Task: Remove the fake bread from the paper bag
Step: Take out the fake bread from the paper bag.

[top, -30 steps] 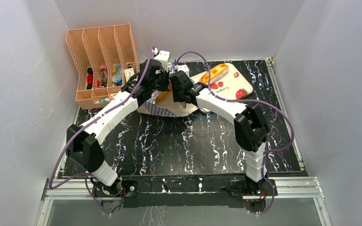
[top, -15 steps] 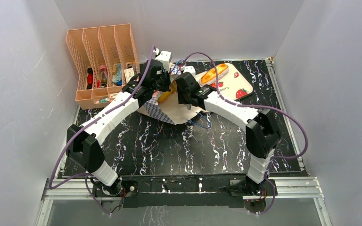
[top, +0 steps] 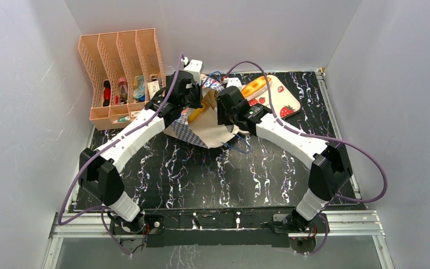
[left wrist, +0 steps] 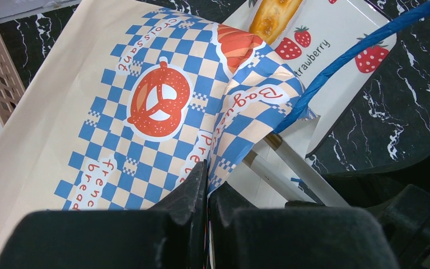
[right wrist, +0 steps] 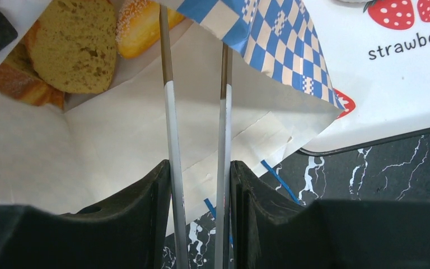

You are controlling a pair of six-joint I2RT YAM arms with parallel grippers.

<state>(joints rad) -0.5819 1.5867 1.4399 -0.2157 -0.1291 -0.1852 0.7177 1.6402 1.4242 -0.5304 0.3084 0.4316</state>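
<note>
The paper bag (top: 211, 133) lies on its side at the back of the table, mouth toward the right arm. My left gripper (left wrist: 207, 174) is shut on the bag's checkered edge (left wrist: 145, 106) and holds it up. My right gripper (right wrist: 200, 165) is shut on a pair of thin metal tongs (right wrist: 171, 112) that point into the white bag mouth (right wrist: 117, 134). Inside lie fake bread pieces: a brown toast-like slice (right wrist: 73, 45), a long golden bread roll and a darker crusty piece (right wrist: 17, 84). A long orange-glazed loaf (top: 256, 87) rests on the strawberry tray (top: 283, 103). The tong tips are hidden.
A peach file rack (top: 120, 67) with small items stands at the back left, close to the left arm. The strawberry tray (right wrist: 403, 89) lies just right of the bag mouth. A blue cord handle (left wrist: 358, 50) arches over the bag. Grey walls close in on both sides.
My right arm has swung to the right and the tongs have drawn back from deeper in the bag. The left gripper still holds the bag's edge up.
</note>
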